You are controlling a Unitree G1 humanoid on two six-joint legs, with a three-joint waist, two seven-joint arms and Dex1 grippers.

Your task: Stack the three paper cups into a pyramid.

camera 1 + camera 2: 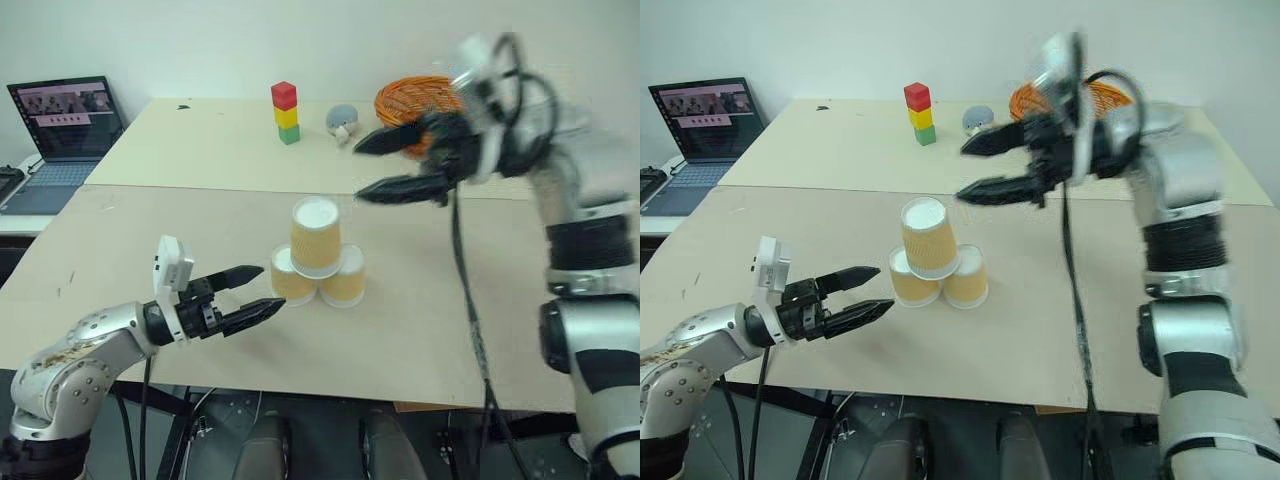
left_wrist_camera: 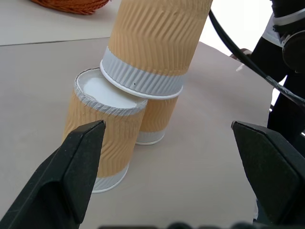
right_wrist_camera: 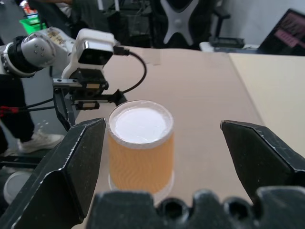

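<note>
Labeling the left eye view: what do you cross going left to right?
Laptop → left pincer → pyramid of three paper cups → right pincer. The block tower, grey ball and basket at the back overlap these in the order, so I left them out.

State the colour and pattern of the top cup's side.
Yellow-orange with ribbed ridges, white at the rim; the top cup shows best in the left wrist view.

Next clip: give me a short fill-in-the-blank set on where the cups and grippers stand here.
1. The top cup rests on ___ lower cups.
2. All the cups stand with their white bases facing ___.
3. The right gripper hangs above the pyramid with its jaws ___.
4. The left gripper holds ___.

Missing words: two; up; open; nothing
</note>
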